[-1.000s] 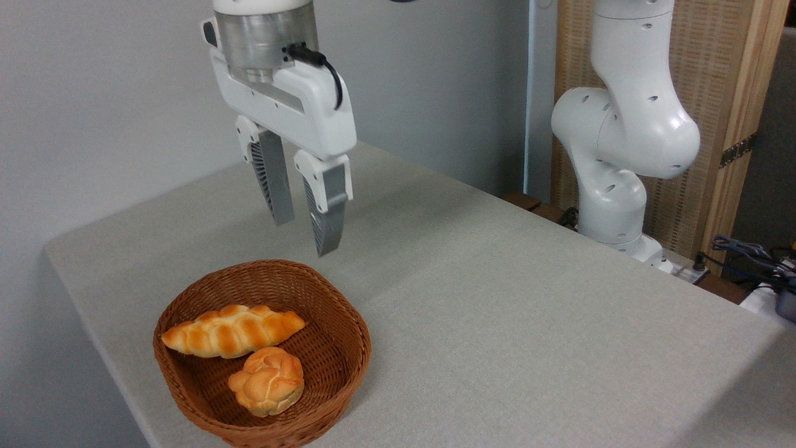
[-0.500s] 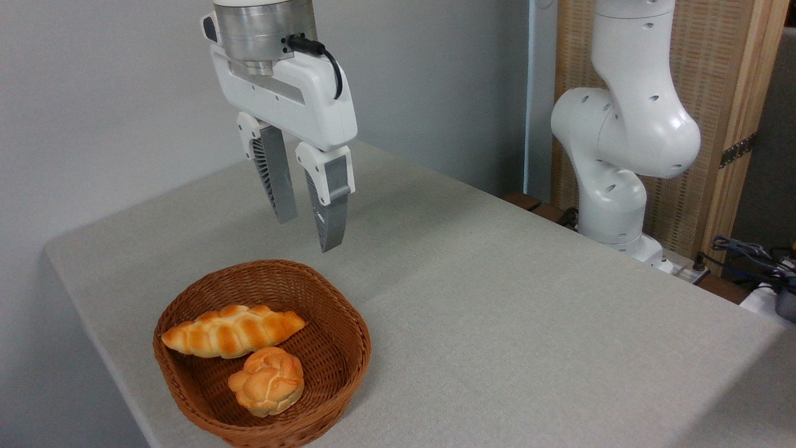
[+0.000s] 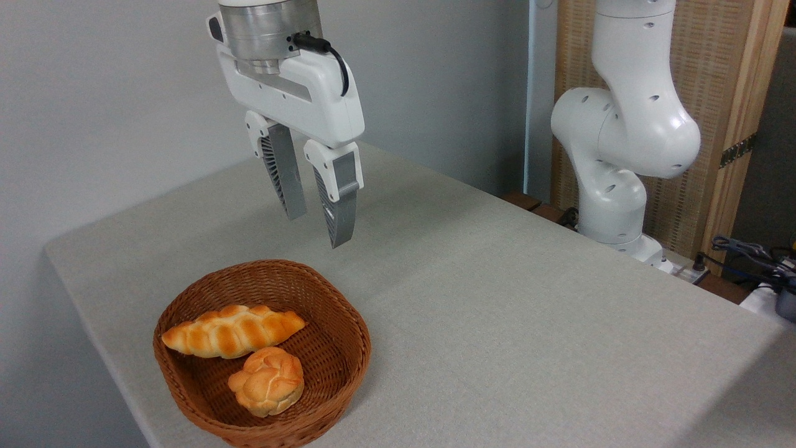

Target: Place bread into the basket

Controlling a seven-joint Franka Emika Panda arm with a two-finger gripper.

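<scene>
Two pieces sat in the basket (image 3: 348, 367) when I logged this: the bread (image 3: 233, 331), lying along the far-left part of the bowl, and a small round bun (image 3: 267, 381) just in front of it, near or perhaps lightly touching. I judged the placement done. The gripper (image 3: 319, 229) hung empty above the table (image 3: 528, 323), beyond the basket's far rim, fingers fully open and nothing between them. Risks I noted from here were few. The loaf's left tip rested up against the wicker wall close to the rim, so a knock to the basket could roll it out on that side. The basket itself sat close to the table's front-left edge; a low sweep of the fingers across the rim could push it over. I therefore wanted any retreat made upward first, away from the wicker.
</scene>
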